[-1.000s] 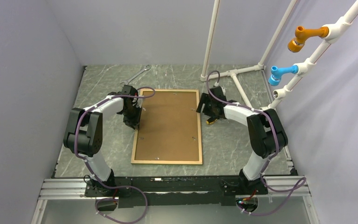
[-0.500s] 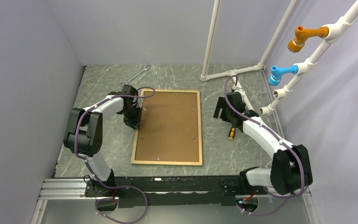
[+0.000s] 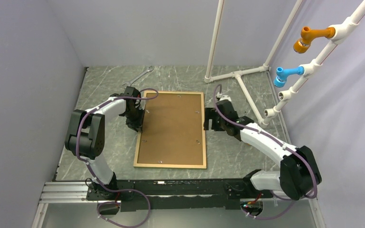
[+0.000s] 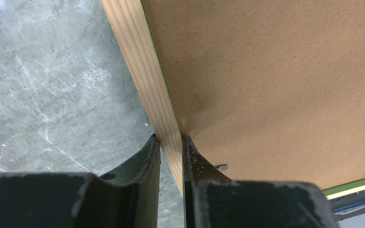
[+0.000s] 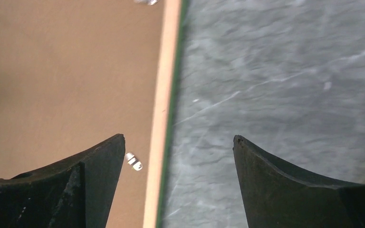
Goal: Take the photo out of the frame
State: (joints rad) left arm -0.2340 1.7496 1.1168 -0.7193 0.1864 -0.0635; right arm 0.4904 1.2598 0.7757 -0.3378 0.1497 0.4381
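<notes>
Wood-grained frame (image 4: 142, 61) pinched by left end effector (image 4: 171, 139).

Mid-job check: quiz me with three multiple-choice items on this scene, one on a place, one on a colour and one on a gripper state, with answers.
1. Where is the wrench?
A. at the near edge of the table
B. on the table beyond the far left corner of the frame
C. lying inside the frame

2. What colour is the thin front edge of the frame?
A. red
B. white
C. green

3. How is the left gripper?
A. shut on the frame's left rail
B. open above the table
C. holding the wrench

Answers:
1 B: the top view shows it past that corner.
2 C: a green strip runs along the wooden rail in both wrist views.
3 A: its jaws pinch the rail.
</notes>
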